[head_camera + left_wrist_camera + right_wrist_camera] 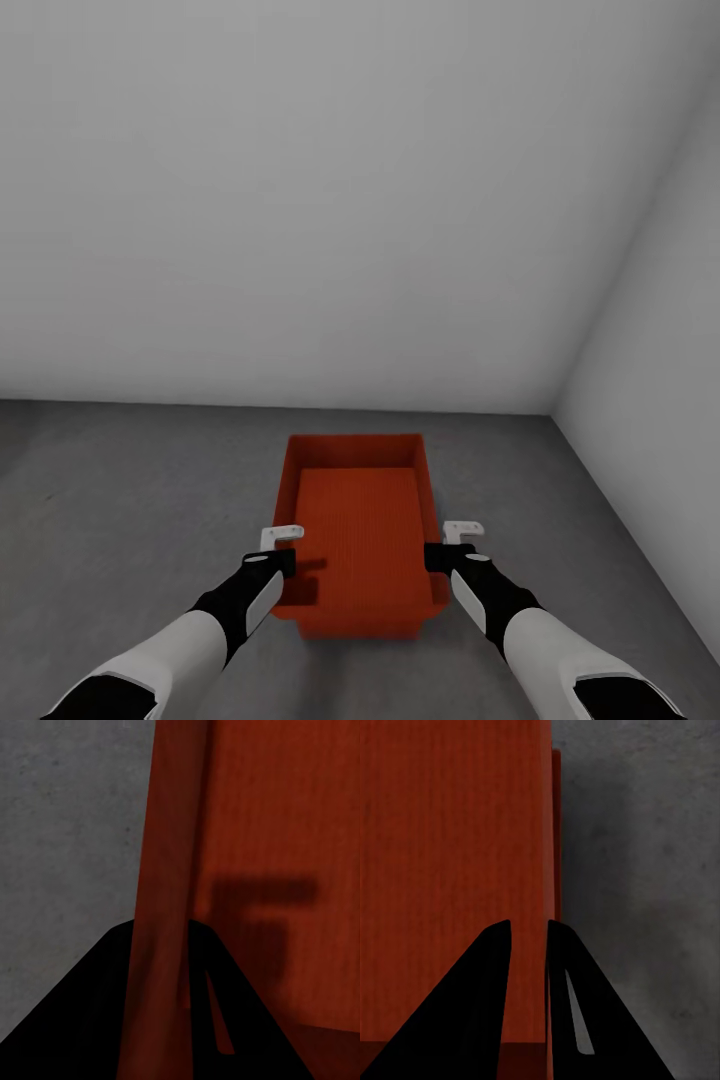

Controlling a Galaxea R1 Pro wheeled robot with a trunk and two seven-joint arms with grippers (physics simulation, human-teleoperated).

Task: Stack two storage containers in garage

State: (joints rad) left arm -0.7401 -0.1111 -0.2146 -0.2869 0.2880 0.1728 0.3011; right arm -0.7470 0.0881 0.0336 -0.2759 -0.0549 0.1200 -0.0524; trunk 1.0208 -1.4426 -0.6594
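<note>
2 storage containers, one on floor, one above it, 2 end effectors, left (283, 562) and right (443, 555), pinching the upper one's walls

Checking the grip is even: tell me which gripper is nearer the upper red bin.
Neither: both touch it. The left gripper clamps the red bin's left wall; the right gripper clamps its right wall, level with the left one.
</note>
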